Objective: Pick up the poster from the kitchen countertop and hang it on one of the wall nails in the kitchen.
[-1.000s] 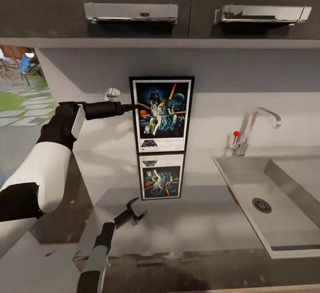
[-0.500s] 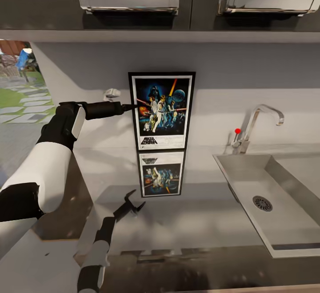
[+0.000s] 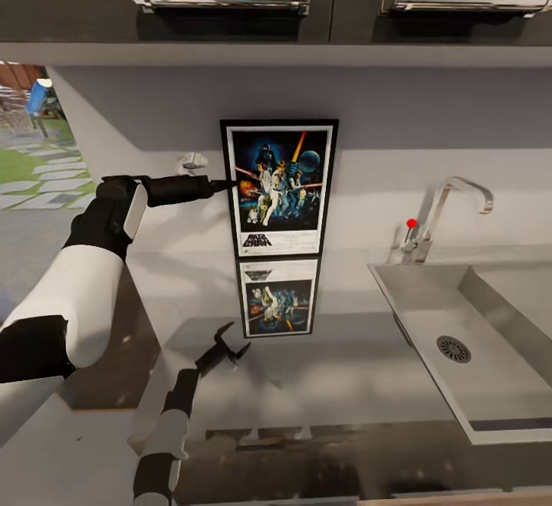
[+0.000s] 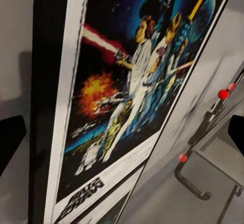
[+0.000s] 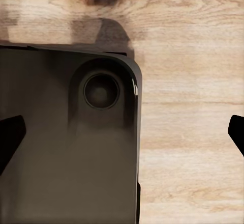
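The poster (image 3: 279, 188) is standing upright at the far edge of the countertop (image 3: 345, 368), against the pale wall — thin black frame, white border, dark blue artwork with figures and a black logo along the bottom. The glossy grey surface is mirroring it below. The left gripper (image 3: 227, 184) is reaching in at its left edge; whether the jaws are pinching the frame I cannot tell. The right gripper (image 5: 122, 132) is hanging with jaws wide apart over a wooden floor (image 5: 193, 81). A sink (image 3: 460, 337) and tap (image 3: 445, 211) are sitting to the right.
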{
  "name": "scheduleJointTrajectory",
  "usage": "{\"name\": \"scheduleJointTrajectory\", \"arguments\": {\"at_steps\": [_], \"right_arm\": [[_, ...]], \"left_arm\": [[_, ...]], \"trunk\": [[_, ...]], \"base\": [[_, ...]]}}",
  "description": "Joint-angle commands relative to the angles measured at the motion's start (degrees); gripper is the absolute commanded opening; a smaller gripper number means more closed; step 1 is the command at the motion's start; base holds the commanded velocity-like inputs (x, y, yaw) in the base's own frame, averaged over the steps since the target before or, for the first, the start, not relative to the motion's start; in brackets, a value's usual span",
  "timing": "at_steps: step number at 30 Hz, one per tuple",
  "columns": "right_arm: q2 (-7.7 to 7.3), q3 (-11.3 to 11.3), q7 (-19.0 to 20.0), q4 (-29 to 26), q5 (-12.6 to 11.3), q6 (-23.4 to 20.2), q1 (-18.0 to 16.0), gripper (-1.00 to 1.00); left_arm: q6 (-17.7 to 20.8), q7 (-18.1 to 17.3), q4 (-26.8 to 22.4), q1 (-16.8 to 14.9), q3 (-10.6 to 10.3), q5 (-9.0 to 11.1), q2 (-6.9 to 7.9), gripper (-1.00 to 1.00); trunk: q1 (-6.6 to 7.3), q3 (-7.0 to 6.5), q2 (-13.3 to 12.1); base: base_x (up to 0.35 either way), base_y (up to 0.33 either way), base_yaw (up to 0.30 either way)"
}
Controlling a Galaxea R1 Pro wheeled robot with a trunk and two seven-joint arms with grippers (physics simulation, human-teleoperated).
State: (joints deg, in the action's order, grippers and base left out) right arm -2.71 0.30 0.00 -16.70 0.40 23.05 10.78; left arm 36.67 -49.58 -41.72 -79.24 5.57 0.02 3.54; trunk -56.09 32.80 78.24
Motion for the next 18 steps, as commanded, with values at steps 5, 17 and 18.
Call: {"name": "scheduleJointTrajectory", "arguments": {"at_steps": [5,17,18], "right_arm": [[-0.01,0.0,0.0,-0.1,0.0,0.1,0.0,1.0],[-0.01,0.1,0.0,-0.1,0.1,0.1,0.0,1.0],[-0.01,0.1,0.0,-0.1,0.1,0.1,0.0,1.0]], "left_arm": [[0.5,-0.1,0.1,0.0,0.1,-0.1,-0.09,1.0],[0.6,4.2,0.5,-0.1,0.1,0.0,-1.09,1.0],[0.6,4.3,0.5,-0.1,0.1,0.0,-1.14,1.0]], "trunk": [[0.0,0.37,0.0],[0.0,1.42,0.0],[0.0,1.51,0.0]], "base": [[0.0,0.0,0.0],[0.0,0.0,0.0],[0.0,0.0,0.0]]}}
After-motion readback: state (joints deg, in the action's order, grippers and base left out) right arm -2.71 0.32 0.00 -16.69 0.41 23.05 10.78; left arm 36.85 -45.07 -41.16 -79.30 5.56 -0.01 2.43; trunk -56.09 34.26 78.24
